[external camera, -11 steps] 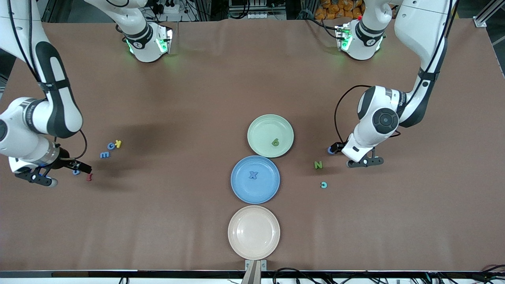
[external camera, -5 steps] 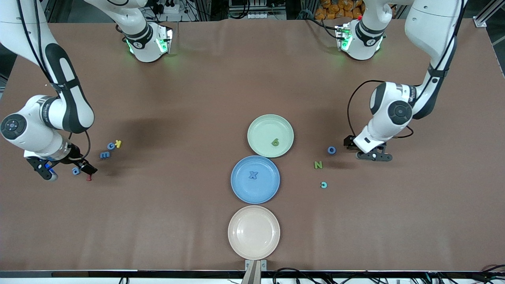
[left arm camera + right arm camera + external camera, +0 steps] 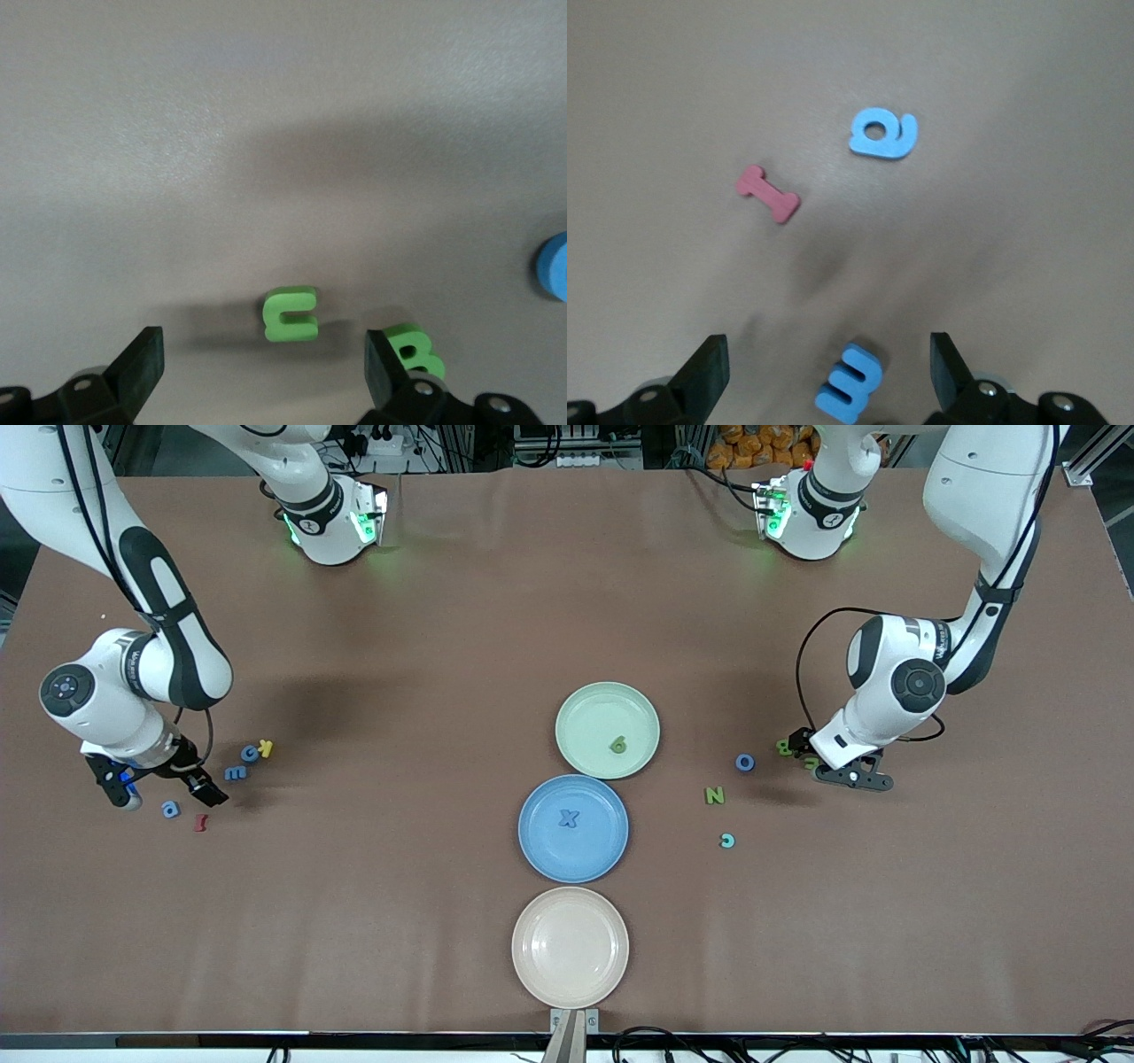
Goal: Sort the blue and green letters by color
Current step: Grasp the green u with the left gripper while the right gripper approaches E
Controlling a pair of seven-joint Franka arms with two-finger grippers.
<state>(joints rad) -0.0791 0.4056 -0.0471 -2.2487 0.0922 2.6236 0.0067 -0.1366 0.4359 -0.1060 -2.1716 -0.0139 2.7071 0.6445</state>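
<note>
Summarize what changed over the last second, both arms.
The left arm drew back toward its own end of the table; the right moved slightly toward the middle. The left gripper pulled away from the blue O, uncovering it plus two green letters, and now hangs open over the green C. The right gripper came down beside the blue letter and red letter, open, holding nothing. Plates and their letters unchanged.

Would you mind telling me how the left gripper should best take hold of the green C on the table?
Come straight down on the green C, which lies flat between the open left gripper fingers. Pinch its two straight outer edges, not the open mouth. Keep clear of the green B close beside it.
</note>
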